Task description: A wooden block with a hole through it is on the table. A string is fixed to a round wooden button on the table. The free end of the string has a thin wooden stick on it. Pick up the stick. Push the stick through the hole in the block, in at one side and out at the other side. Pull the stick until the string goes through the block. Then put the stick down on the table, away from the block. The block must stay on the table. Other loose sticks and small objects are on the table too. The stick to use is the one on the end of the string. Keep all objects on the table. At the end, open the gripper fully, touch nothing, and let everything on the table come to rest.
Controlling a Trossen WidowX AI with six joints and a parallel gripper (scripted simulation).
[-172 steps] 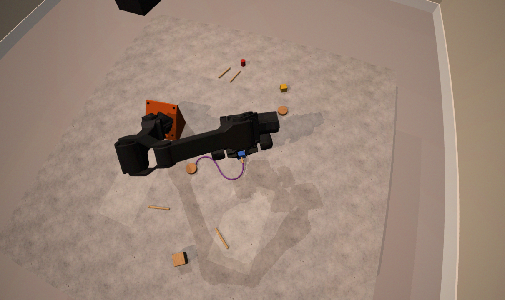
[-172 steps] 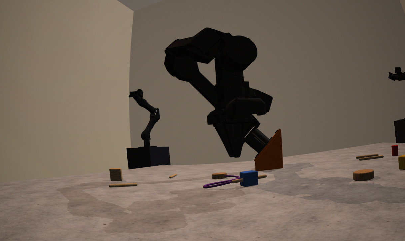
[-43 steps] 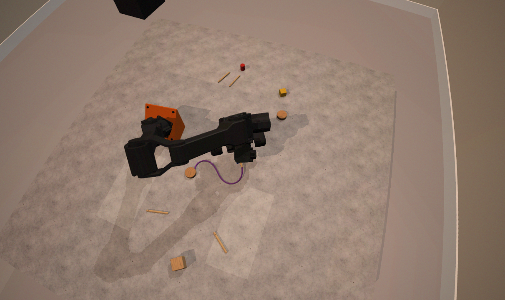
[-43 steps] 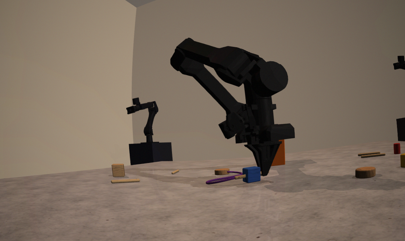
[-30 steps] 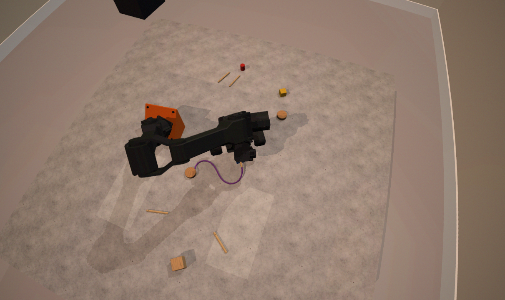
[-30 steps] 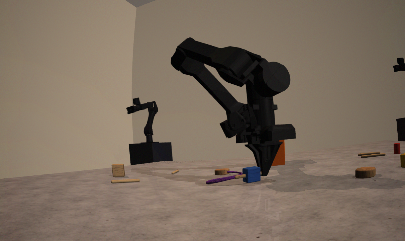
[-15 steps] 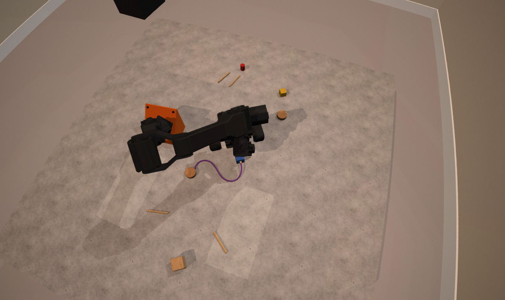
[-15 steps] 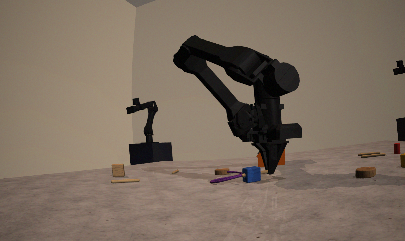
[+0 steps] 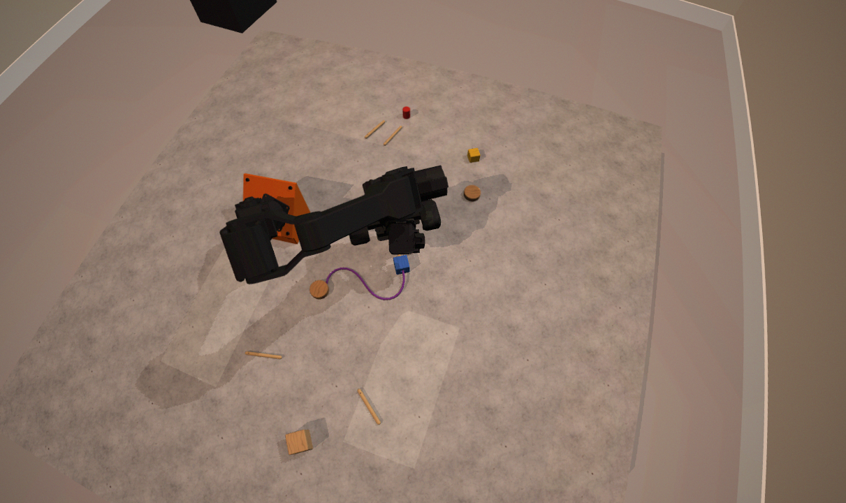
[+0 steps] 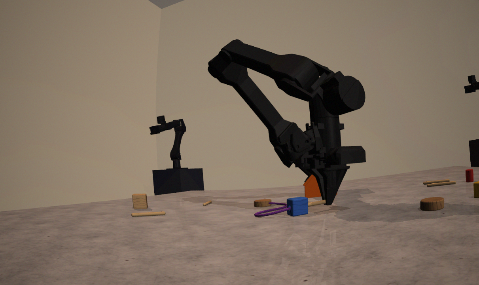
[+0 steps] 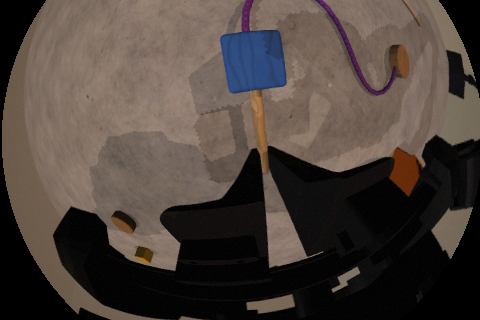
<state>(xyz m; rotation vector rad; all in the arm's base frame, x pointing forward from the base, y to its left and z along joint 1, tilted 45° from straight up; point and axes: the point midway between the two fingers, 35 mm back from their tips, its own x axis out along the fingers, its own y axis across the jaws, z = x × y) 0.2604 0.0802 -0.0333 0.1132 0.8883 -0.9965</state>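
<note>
The blue block [image 9: 401, 264] [image 10: 297, 206] [image 11: 254, 61] sits on the table. The wooden stick [image 10: 317, 203] [image 11: 260, 122] sticks out of the block's side toward my gripper. The purple string [image 9: 385, 299] [image 10: 269, 212] [image 11: 330, 10] enters the opposite side and curves back to the round wooden button [image 9: 318, 288] [image 10: 262, 203] [image 11: 399, 61]. No stick shows on the string's side. The inside of the hole is hidden. My gripper [image 10: 328, 203] [image 11: 261, 152] is shut on the stick near its far end, low over the table; in the top view its fingertips are hidden.
A second round button [image 9: 471, 192] [image 10: 432, 204] [image 11: 124, 222] and a yellow cube [image 9: 473, 155] [image 11: 144, 254] lie beyond the gripper. Two loose sticks [image 9: 375, 129] [image 9: 392, 135] lie by a red cylinder [image 9: 406, 112]. Two more [image 9: 263, 355] [image 9: 369, 406] lie toward a plain wooden block [image 9: 297, 441].
</note>
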